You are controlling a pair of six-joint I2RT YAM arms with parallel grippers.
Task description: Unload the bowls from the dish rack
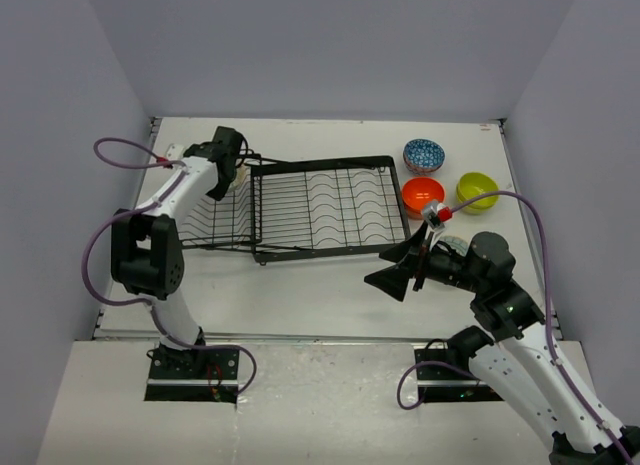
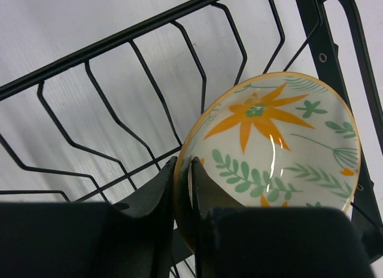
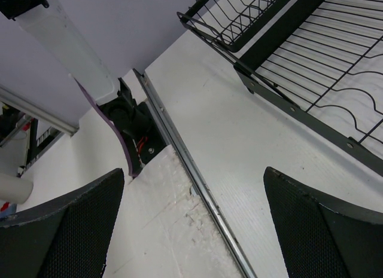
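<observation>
Black left fingers (image 2: 152,197) pinch the floral bowl (image 2: 269,140) — right fingers (image 3: 63,230) gape wide.

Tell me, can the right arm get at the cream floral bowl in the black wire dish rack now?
Probably not. The bowl sits at the left end of the rack, the left end effector grips the bowl's rim, and the open right end effector hangs beyond the rack's near right corner.

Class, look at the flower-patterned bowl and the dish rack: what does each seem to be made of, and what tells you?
Flower-patterned bowl: likely glazed ceramic; glossy highlights on painted decoration. Dish rack: probably metal wire with matte black coating; thin, rigid bent rods.
</observation>
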